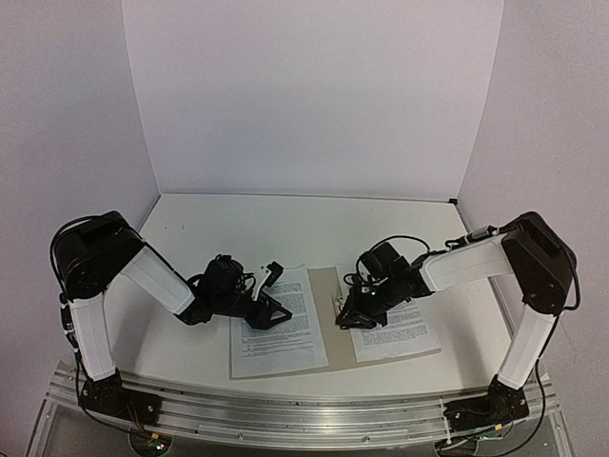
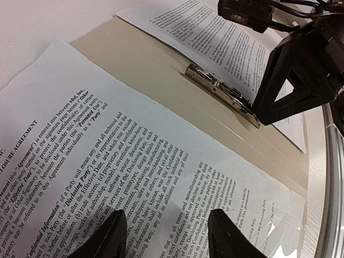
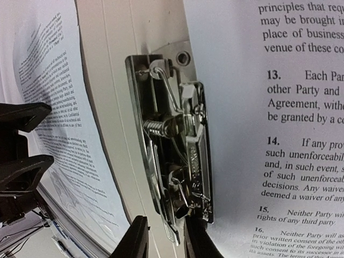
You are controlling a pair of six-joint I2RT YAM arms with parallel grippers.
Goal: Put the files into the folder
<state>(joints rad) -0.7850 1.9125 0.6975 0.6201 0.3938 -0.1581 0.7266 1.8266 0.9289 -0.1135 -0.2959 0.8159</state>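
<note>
Already the folder (image 1: 330, 284) lies open on the desk (image 1: 285, 224), the left sheet (image 1: 276, 328) on one cover and the right sheet (image 1: 400, 328) on the other. Clipping and closing seem left. The left claw (image 2: 165, 219) gapes empty over its sheet. The right claw (image 3: 167, 224) narrowly straddles the clip (image 3: 172, 150); I cannot tell if it grips.

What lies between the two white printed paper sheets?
The bare spine strip of the beige card folder, carrying a small metal spring clip; the right wrist view shows it best.
</note>
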